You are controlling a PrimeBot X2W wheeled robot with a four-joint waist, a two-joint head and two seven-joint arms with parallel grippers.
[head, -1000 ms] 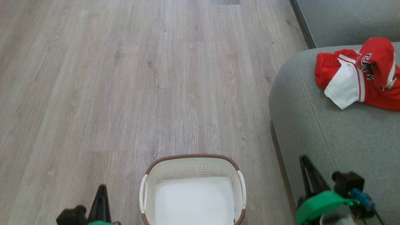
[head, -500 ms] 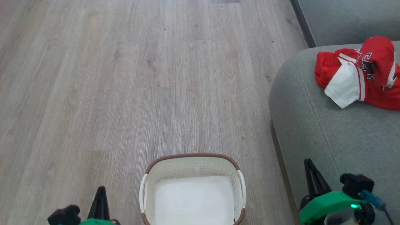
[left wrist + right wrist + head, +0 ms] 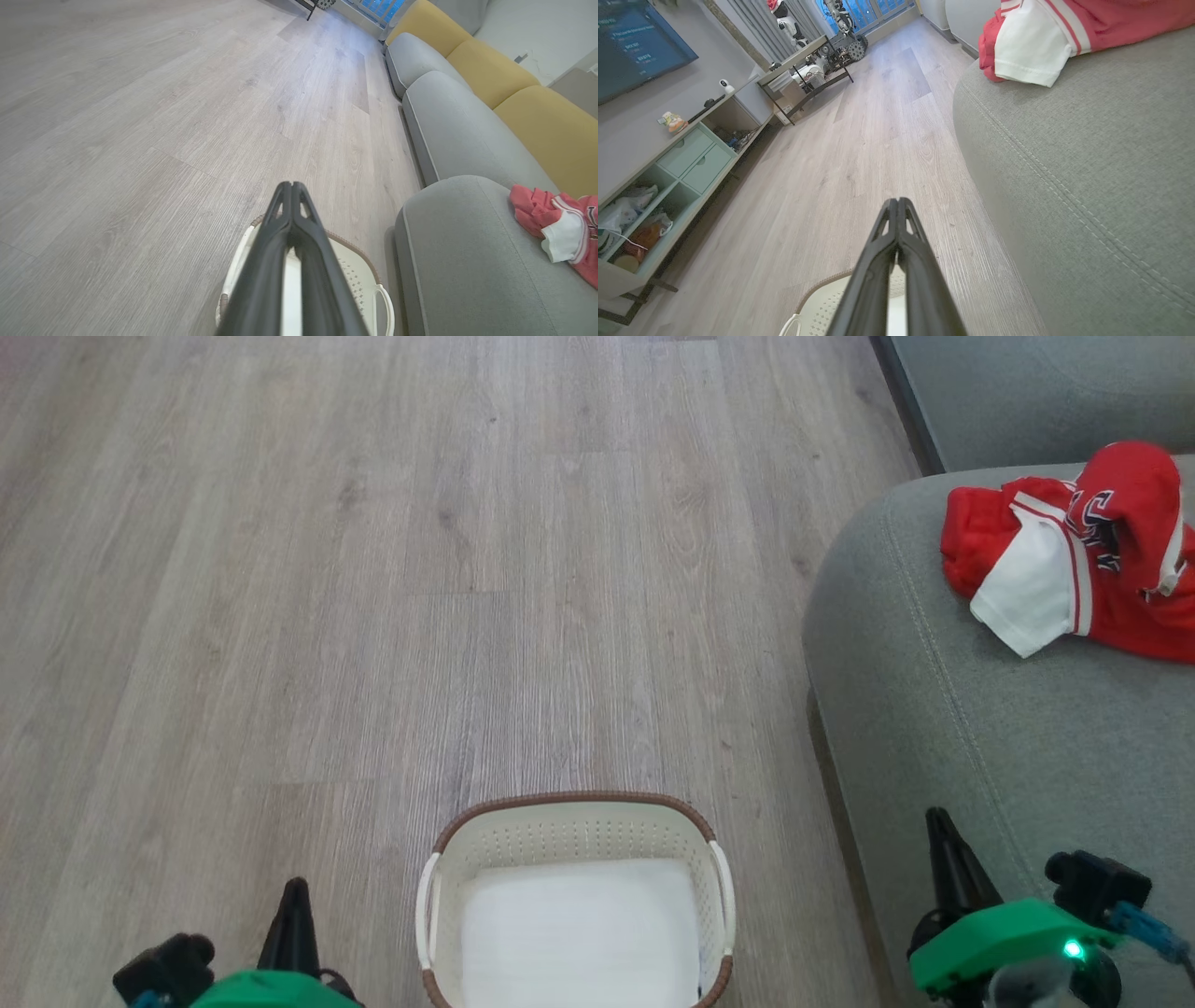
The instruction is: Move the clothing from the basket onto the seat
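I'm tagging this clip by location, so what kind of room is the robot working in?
Most likely a home living room: a long grey sofa with yellow back cushions, a TV above a low media cabinet, and wood-look plank flooring.

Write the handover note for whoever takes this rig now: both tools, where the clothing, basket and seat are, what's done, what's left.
Left tool: shut, holding nothing, high over the floor.
Right tool: shut, holding nothing, near the edge of the seat.
Clothing: red heap lying on the seat, apart from both tools.
Basket: on the floor; just its white pad shows inside.
Done: the move looks complete.
Left: nothing apparent; the basket's near end is cut off, so check it.
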